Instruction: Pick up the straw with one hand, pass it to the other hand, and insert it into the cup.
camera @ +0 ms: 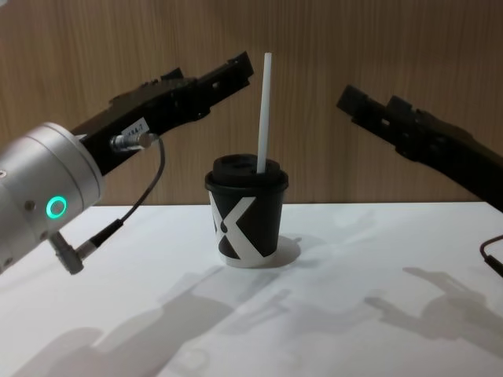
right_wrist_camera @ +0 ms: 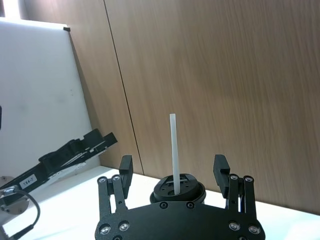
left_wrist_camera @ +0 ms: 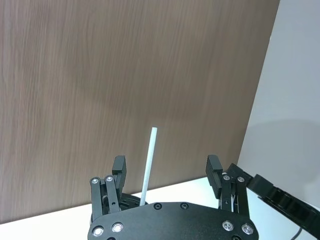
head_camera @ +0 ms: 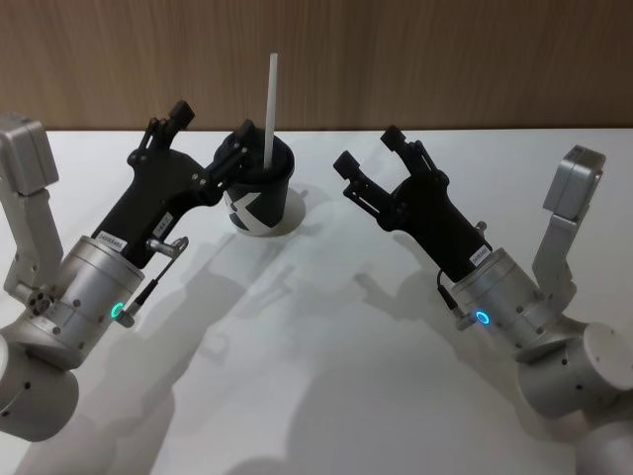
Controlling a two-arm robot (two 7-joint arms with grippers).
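Nearest the chest camera bulked the left arm's silver housing with its green ring (camera: pixel 56 207), a thin cable (camera: pixel 134 206) hanging beneath it. Landmark: the cup (camera: pixel 244 216), upright on the white table (camera: pixel 354 314). The straw (camera: pixel 264 110) stood through the cup's lid, nearly vertical, touched by nothing. The left gripper (head_camera: pixel 208 134) hung just left of the cup well above rim height, its fingers (left_wrist_camera: pixel 119 170) spread apart with nothing between them. The right gripper (head_camera: pixel 368 156) hovered to the cup's right, a little apart from it, fingers (right_wrist_camera: pixel 126 167) likewise spread and empty. By my judgement the insertion was done and the release was in hand; the next move called for both grippers to draw back from the cup without brushing the straw.
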